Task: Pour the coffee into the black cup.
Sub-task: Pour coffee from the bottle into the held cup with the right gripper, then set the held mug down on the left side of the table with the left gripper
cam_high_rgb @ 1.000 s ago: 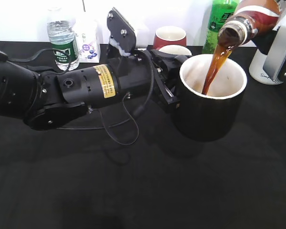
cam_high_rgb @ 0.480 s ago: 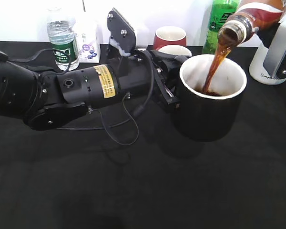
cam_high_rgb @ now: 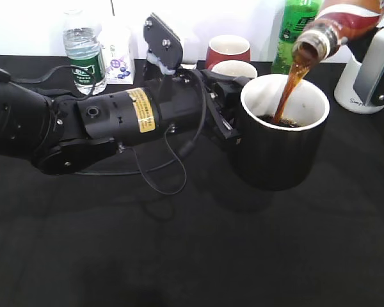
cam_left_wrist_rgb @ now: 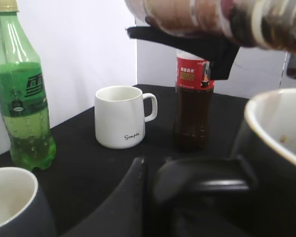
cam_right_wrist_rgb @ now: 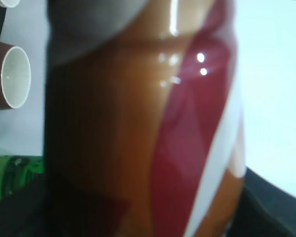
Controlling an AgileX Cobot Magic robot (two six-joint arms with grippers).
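Item one, the coffee (cam_high_rgb: 336, 22): I see the bottle tipped mouth-down at the top right of the exterior view, a brown stream falling from its neck into the black cup (cam_high_rgb: 283, 137); in the right wrist view the red-orange and white wrap (cam_right_wrist_rgb: 177, 128) fills nearly the whole picture. Item two, the black cup: held upright above the black tabletop (cam_high_rgb: 192, 256), white inside, a dark pool of coffee at the bottom. Item three, my left hand (cam_high_rgb: 227, 118): held level well above the tabletop, its fingers closed around the cup's handle side; the left wrist view shows the cup's rim (cam_left_wrist_rgb: 274, 133) close on the right. Item four, my right hand (cam_high_rgb: 377, 61): a grey finger shows beside the bottle, and the bottle hangs tilted in the air in its grip. Item five, background stock: clear water bottle with green label (cam_high_rgb: 84, 51) at the back left, dark red mug (cam_high_rgb: 227, 50), blue-grey mug (cam_high_rgb: 233, 67) just behind the black cup, green soda bottle (cam_high_rgb: 294, 29), white mug (cam_left_wrist_rgb: 122, 116), and a dark drink bottle with a red label (cam_left_wrist_rgb: 192, 106) beside it
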